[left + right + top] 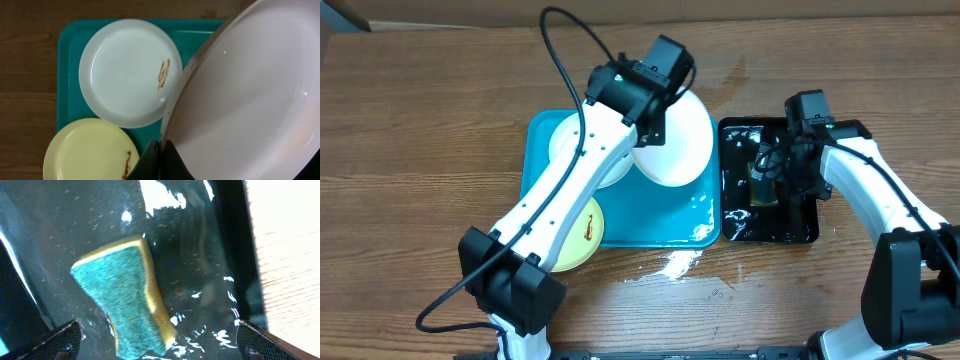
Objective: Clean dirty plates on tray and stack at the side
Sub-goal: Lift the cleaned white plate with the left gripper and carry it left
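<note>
My left gripper (161, 160) is shut on the rim of a white plate (250, 100) and holds it tilted above the right part of the turquoise tray (650, 225); the plate shows in the overhead view (682, 140). A second white plate (127, 72) with a brown smear lies on the tray at the back left. A pale yellow-green plate (87, 152) with a brown smear lies at the tray's front left. My right gripper (160, 340) is open just above a green-and-yellow sponge (125, 300) in the wet black tray (800, 225).
The black tray stands right of the turquoise tray and holds water. A puddle (670, 265) lies on the wooden table in front of the turquoise tray. Bare wood (285, 255) shows right of the black tray.
</note>
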`<move>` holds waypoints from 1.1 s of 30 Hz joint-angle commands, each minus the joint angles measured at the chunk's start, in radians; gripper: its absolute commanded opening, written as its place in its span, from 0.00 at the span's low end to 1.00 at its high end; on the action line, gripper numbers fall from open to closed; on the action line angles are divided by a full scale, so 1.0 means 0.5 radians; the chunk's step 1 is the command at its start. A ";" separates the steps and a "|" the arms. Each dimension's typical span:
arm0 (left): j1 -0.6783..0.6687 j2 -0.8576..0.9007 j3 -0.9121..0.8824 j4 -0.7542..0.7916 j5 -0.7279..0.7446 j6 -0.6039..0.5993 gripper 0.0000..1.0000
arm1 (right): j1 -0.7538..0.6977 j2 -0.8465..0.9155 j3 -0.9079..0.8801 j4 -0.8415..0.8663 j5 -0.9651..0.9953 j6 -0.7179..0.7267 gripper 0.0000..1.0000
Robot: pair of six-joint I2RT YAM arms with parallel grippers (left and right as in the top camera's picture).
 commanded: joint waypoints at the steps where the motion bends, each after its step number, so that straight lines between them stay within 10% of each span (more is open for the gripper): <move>1: -0.132 -0.039 0.145 0.035 -0.188 0.064 0.04 | -0.086 -0.012 -0.001 0.010 -0.101 0.003 1.00; 13: -0.548 -0.038 0.155 0.410 -1.067 0.114 0.04 | -0.314 -0.012 -0.001 0.002 -0.346 0.003 1.00; 33: -0.632 -0.034 0.149 1.003 -1.041 0.268 0.04 | -0.314 -0.012 -0.001 0.011 -0.338 0.002 1.00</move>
